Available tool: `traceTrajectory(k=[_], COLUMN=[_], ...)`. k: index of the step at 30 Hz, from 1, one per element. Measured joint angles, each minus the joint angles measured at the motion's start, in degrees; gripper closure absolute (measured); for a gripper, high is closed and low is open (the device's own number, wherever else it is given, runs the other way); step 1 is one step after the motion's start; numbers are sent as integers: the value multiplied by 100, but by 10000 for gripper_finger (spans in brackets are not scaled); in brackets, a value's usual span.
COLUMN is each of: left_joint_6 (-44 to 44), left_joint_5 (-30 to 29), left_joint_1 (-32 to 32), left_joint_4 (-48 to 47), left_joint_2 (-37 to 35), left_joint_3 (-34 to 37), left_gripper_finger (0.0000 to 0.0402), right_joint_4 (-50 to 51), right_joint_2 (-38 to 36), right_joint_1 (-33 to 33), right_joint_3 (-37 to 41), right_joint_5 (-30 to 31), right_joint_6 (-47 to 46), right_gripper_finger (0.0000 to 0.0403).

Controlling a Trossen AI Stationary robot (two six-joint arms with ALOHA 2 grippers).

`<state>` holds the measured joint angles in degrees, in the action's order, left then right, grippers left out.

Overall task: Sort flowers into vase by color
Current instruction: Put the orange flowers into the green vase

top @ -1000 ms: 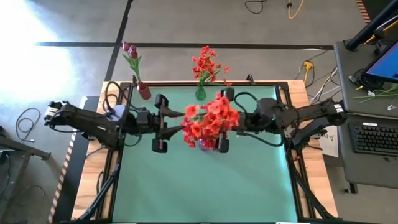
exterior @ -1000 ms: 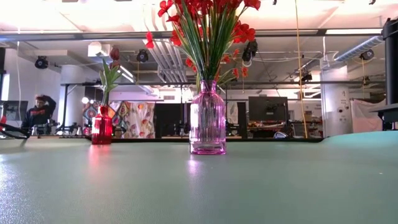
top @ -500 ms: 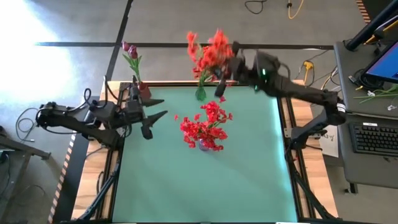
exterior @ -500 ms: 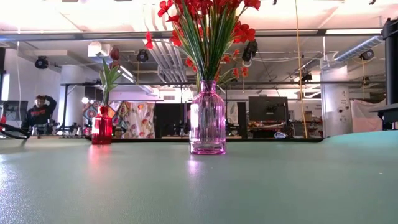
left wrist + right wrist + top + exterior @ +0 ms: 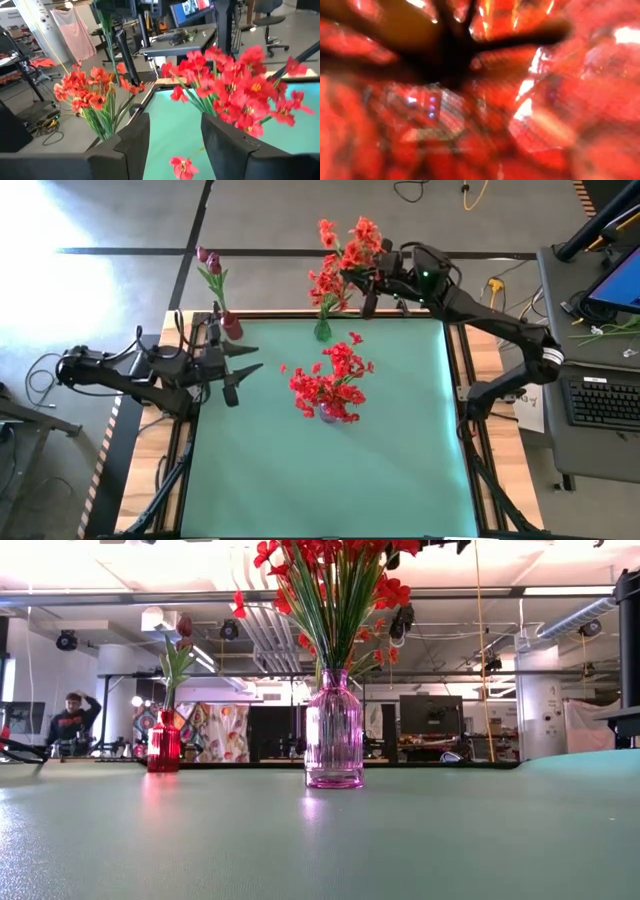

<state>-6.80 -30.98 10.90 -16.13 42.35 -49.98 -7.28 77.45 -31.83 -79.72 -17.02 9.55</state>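
Observation:
My right gripper [image 5: 370, 283] hangs over the table's far edge, shut on a spray of orange-red flowers [image 5: 354, 242] just above the green vase [image 5: 322, 331], which holds more orange-red blooms [image 5: 328, 284]. Its wrist view is filled with blurred red blooms [image 5: 485, 115]. A purple vase [image 5: 333, 413] [image 5: 334, 730] of red flowers [image 5: 328, 383] stands at the table's middle. A red vase [image 5: 232, 327] [image 5: 163, 746] at the far left corner holds magenta buds [image 5: 208, 258]. My left gripper [image 5: 243, 366] [image 5: 175, 145] is open, left of the purple vase. My right gripper holds the orange-red spray lifted clear, its blooms [image 5: 356, 240] standing beyond the fingers past the far edge. The gripper's own body and the blooms hide the place of contact, so the part and the kind of hold do not show.
A single red bloom [image 5: 356, 338] [image 5: 182, 167] shows apart, between the green vase and the purple one. A desk with keyboard and screen [image 5: 600, 395] stands right of the table. A person [image 5: 72, 723] is far off in the room. Bare green mat [image 5: 330, 480] fills the near half.
My right gripper has carried the bunch of orange-red flowers it already held from high above the purple vase toward the far edge, over the green vase. The purple vase's bouquet is unchanged. My left gripper has pulled back from the purple vase toward the table's left edge.

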Motion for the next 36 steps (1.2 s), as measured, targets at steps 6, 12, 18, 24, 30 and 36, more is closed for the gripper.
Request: traceTrajectory(k=[6, 12, 18, 24, 30, 36], left_joint_6=[-82, -195, -750, -877, -923, -918], left_joint_5=[0, 743, 2435, 2885, 2901, 3789], left_joint_1=[-268, -924, -2206, -2993, -3321, -3912], left_joint_4=[402, 779, 1567, 2521, 2719, 3377], left_joint_2=[-43, -44, 91, 588, 1263, 1773], left_joint_3=[491, 934, 1169, 1472, 1491, 1544], left_gripper_finger=[240, 240, 240, 240, 240, 240], right_joint_4=[-612, -873, -1131, -1558, -1548, -1535], right_joint_2=[-156, -335, -396, -331, -274, -161], right_joint_1=[-7, -20, -87, -393, -830, -1291], right_joint_3=[509, 585, 472, 409, 433, 437], right_joint_5=[-14, -446, -429, -347, 110, 120], right_joint_6=[-201, -649, -406, -389, -435, -707], right_gripper_finger=[385, 385, 385, 385, 385, 385])
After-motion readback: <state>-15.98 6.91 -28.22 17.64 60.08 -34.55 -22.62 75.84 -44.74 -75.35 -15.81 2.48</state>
